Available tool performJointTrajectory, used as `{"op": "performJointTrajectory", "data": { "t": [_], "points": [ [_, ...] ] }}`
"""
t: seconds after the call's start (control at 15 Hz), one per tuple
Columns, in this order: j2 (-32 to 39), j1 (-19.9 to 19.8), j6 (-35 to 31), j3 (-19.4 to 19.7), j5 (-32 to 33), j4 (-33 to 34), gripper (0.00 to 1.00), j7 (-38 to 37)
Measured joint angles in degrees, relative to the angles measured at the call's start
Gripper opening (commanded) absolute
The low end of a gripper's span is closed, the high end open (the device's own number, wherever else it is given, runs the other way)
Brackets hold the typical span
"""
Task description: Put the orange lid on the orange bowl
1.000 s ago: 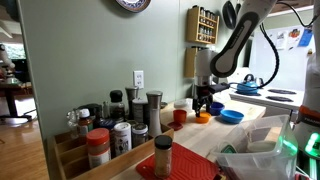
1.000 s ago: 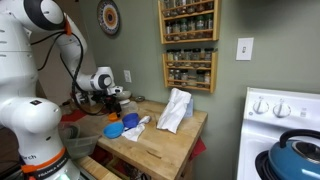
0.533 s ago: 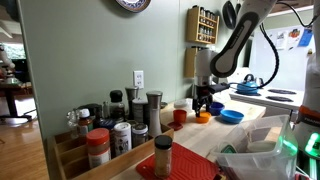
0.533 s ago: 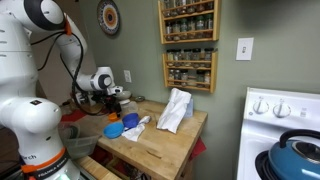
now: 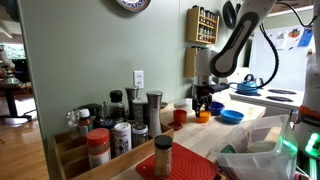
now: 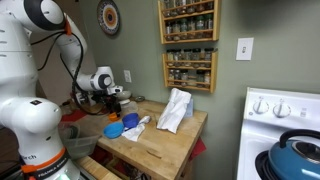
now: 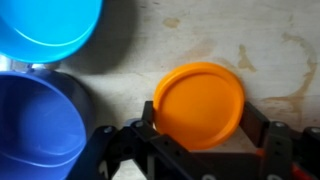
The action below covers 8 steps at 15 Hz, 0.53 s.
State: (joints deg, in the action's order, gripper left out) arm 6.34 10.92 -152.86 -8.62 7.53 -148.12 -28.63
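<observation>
In the wrist view the flat round orange lid lies between my gripper's two black fingers. One finger touches its left edge and the other touches its right edge, so the jaws are shut on it. The orange bowl does not show apart from the lid there. In an exterior view the gripper points down just over a small orange shape on the wooden counter. I cannot tell whether that shape is the lid, the bowl or both.
Two blue bowls sit close on the left of the lid. An orange-red cup and a blue bowl flank the gripper. Spice jars crowd the counter; a white cloth lies further along.
</observation>
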Motion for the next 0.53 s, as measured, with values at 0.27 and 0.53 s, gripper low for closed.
{"op": "performJointTrajectory", "data": {
  "t": [0.27, 0.53],
  "points": [
    [-0.1, 0.0, -0.1, 0.0, 0.0, 0.0, 0.81, 0.0],
    [-0.7, 0.0, -0.2, 0.1, 0.0, 0.0, 0.81, 0.0]
  ]
}}
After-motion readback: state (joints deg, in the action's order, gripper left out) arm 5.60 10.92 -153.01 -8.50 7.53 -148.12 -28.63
